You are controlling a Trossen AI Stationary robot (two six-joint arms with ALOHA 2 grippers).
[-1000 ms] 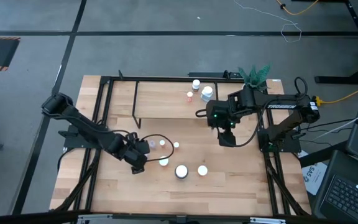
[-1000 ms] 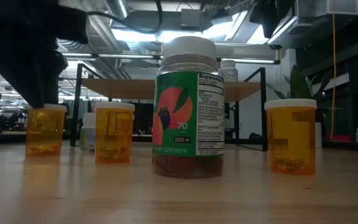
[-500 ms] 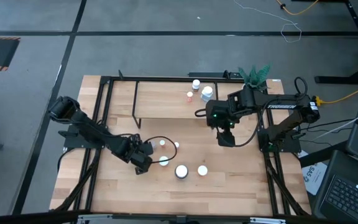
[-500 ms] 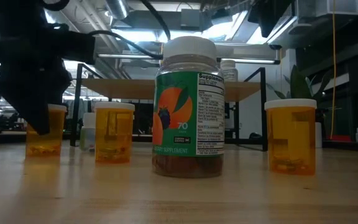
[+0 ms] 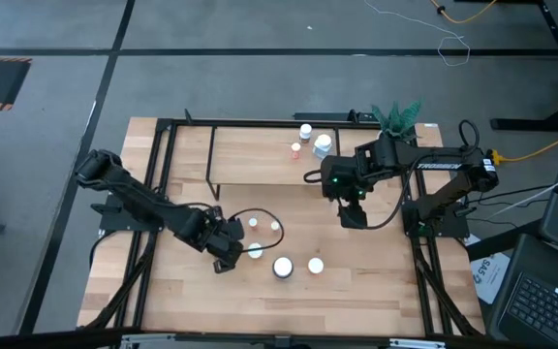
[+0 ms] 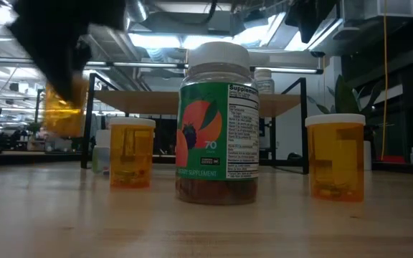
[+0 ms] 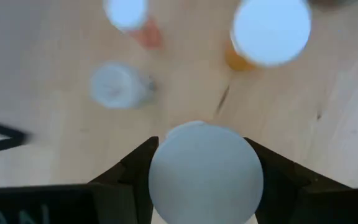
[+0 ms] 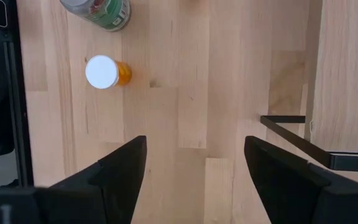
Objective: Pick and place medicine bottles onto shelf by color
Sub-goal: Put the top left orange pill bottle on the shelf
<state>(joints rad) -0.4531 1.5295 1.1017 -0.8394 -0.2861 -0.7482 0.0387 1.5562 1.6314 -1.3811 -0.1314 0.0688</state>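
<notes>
Left gripper point(image 7: 204, 186) pinches a white-capped amber bottle point(image 6: 64, 107), raised clear of the tabletop point(image 6: 206, 222). Nearest in the low view stand a green-labelled supplement jar point(image 6: 217, 122) holding dark contents and two amber bottles point(image 6: 130, 152) point(image 6: 335, 156). Behind them stands the shelf point(image 5: 260, 160), carrying three bottles point(image 5: 313, 143). Right gripper point(image 8: 194, 180) hovers nearby, fingers spread, empty.

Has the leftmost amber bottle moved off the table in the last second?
Yes. The amber bottle has risen clear of the tabletop, held in the left gripper, now higher than the neighbouring orange bottle standing there.
</notes>
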